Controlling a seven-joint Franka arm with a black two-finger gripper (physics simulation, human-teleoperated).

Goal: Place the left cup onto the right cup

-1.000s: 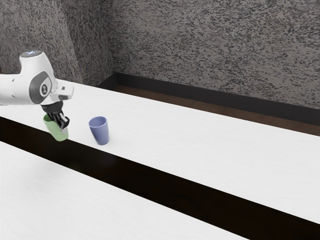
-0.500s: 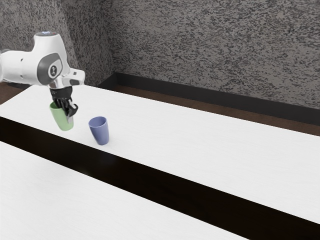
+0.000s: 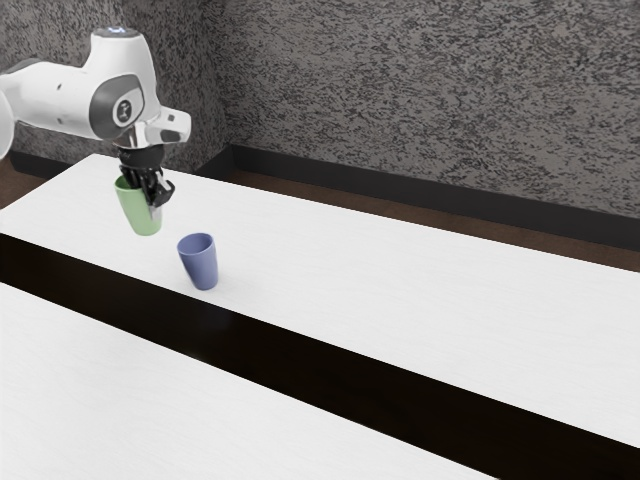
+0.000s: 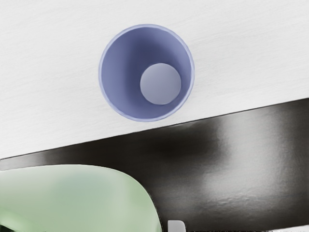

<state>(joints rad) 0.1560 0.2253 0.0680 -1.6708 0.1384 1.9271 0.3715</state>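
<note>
My hand [image 3: 157, 196] holds the green cup [image 3: 135, 212] in the air above the desk [image 3: 420, 290]. The two black fingers are closed narrowly on the cup's wall near the rim, so the cup hangs below them with its opening upward and a little tilted. In the exterior view the blue cup [image 3: 198, 261] stands upright on the white surface, at about 4 o'clock from the green cup and lower, and the two cups do not touch. The blue cup is just beside the edge of the dark band [image 3: 300, 365], which crosses the desk from about 9 o'clock to about 5 o'clock in this view. My white arm [image 3: 75, 95] comes in from the exterior view's upper left, before the grey speckled wall [image 3: 420, 90]. In the wrist view I look straight down into the blue cup [image 4: 125, 92], and its round pale bottom [image 4: 161, 83] is visible inside. It stands on the white desk [image 4: 48, 48], very near the dark band [image 4: 231, 164]. The green cup [image 4: 72, 200] appears as a large blurred shape close under my hand, well apart from the blue one.
</note>
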